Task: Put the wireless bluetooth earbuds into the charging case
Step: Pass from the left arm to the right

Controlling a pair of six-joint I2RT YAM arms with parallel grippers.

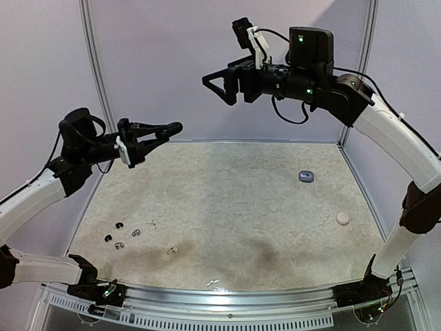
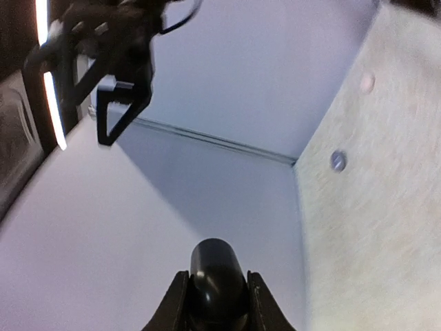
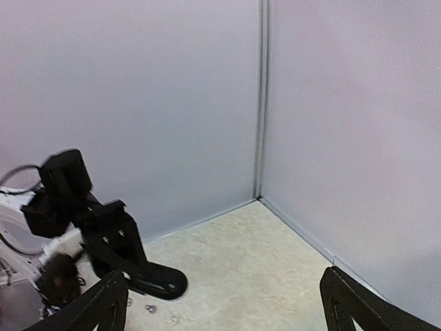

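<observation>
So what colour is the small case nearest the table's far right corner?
The case is blue-grey; the top external view shows it best.

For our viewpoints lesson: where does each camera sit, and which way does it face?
Top external: high behind the bases, facing down on the table; left gripper and right gripper show.
Left wrist: faces across at the right gripper; own fingers clamp a black case.
Right wrist: faces the left gripper and a back corner; own open fingers show.
Shared: top and right wrist both show that case.
</observation>
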